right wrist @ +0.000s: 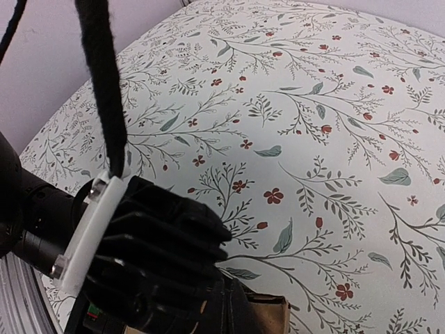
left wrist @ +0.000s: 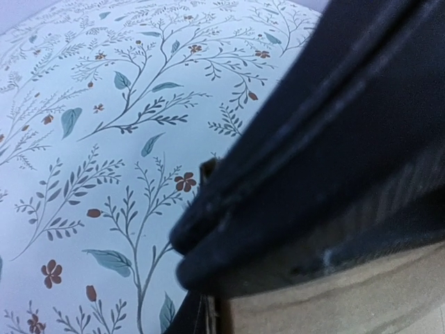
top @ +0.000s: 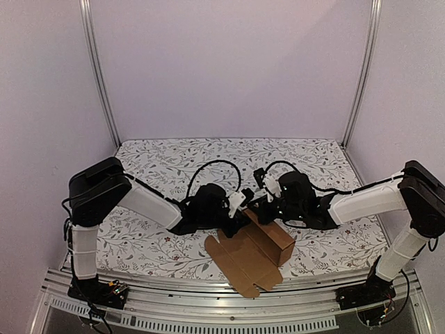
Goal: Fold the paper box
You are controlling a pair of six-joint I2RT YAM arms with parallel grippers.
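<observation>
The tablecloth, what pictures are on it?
The tablecloth is white with thin grey branches, teal leaves and little red flowers. The right wrist view shows it best.

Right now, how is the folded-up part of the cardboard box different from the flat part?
The folded part of the paper box stands up as a walled block farther back; the flat flaps lie spread low on the flowery tablecloth, reaching the near edge. The right claw sits by the folded part, the left claw at the far end of the flat part. Both parts are plain brown cardboard.

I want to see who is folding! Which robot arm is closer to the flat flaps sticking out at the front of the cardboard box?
Left. The left gripper sits just above the flat flaps of the cardboard box; the right gripper is at the box's far end.
</observation>
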